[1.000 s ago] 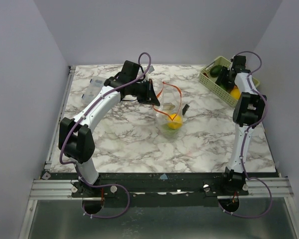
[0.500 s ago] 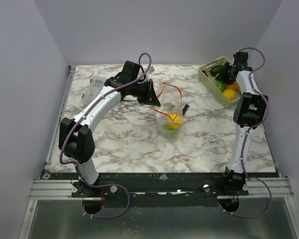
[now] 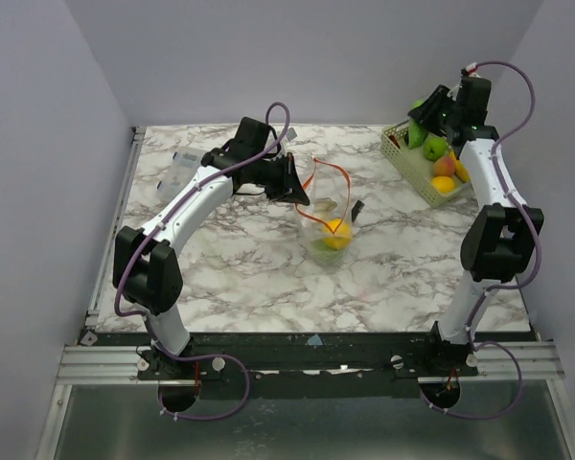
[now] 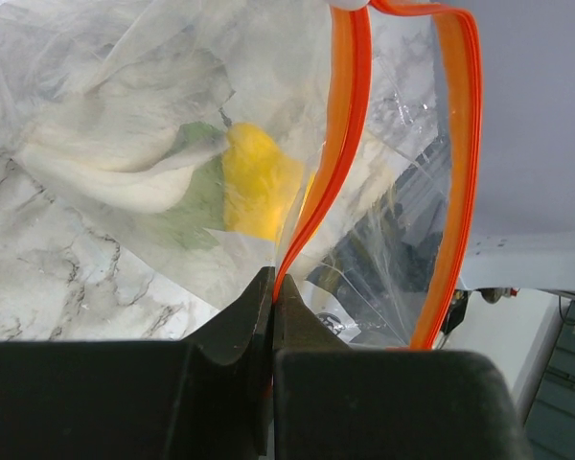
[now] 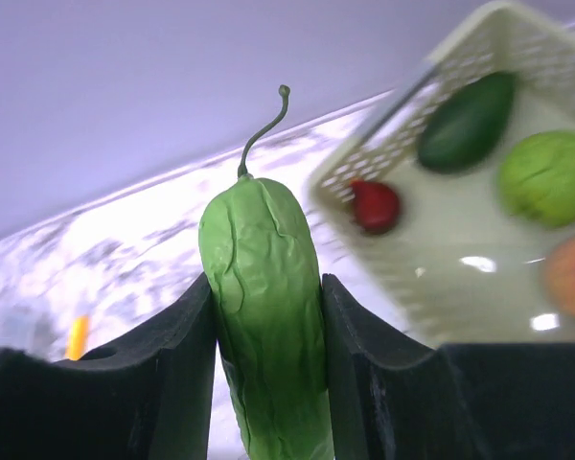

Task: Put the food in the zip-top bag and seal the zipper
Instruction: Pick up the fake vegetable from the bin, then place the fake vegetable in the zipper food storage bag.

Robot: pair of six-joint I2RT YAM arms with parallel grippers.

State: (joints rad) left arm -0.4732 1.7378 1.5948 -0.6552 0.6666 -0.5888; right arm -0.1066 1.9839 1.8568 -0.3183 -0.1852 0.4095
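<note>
— How far along is it?
— Some food (image 4: 254, 182) (yellow, green) sits in the zip-top bag (image 3: 324, 230). The left gripper (image 4: 271, 287) pinches the zipper (image 4: 350, 144); the right gripper (image 5: 266, 287) clamps a green cucumber (image 5: 264, 249) near the basket (image 5: 364, 158). Sealing remains.

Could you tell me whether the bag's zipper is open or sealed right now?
Open: the two orange strips of the zipper bow apart in the left wrist view, and the left tool pinches just one.

Figure: white, grey-veined marble-patterned table (image 3: 230, 278). Resting on it are the clear zip-top bag (image 3: 314, 240) near the centre, with its lower end on the surface; a pale green slatted basket (image 3: 410, 171) at the far right corner; a small pale translucent object (image 3: 182, 168) at the far left; and a small black piece (image 3: 357, 208) just beside the bag.
</note>
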